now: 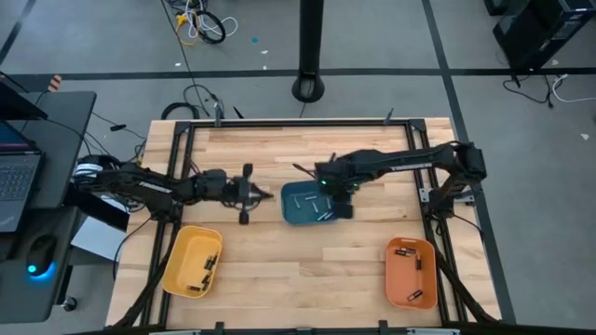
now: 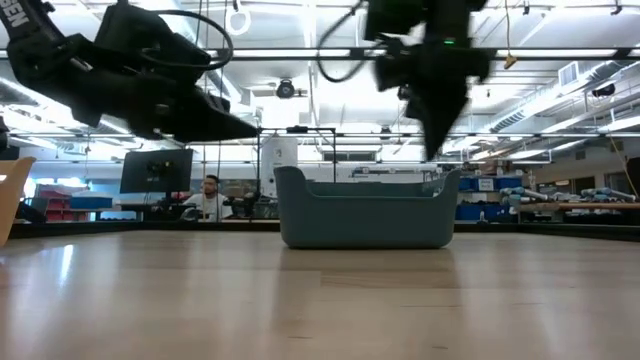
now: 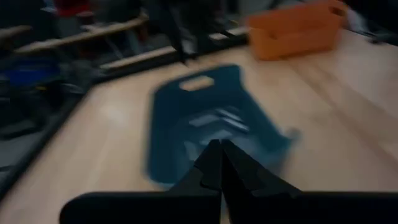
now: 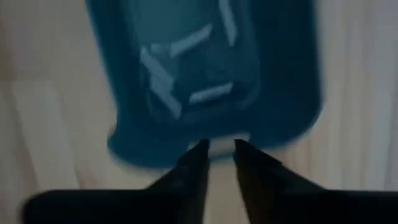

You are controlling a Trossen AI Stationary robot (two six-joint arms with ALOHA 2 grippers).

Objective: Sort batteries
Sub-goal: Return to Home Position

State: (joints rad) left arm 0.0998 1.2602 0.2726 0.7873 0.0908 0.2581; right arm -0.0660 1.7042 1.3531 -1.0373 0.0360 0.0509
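From above, the batteries lay inside the blue bin, with the left gripper just beside it and the right gripper over its far rim. At table height the right hovered above the bin, the left beside it. The left wrist showed fingers pressed together, empty; the right wrist showed fingers slightly parted, holding nothing

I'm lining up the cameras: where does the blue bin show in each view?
High: blue bin at table centre, under the right gripper.
Low: middle, side wall facing the camera.
Left wrist: middle, ahead of the shut left gripper.
Right wrist: seen from above, batteries inside.
Shared landmark: the right gripper above it.
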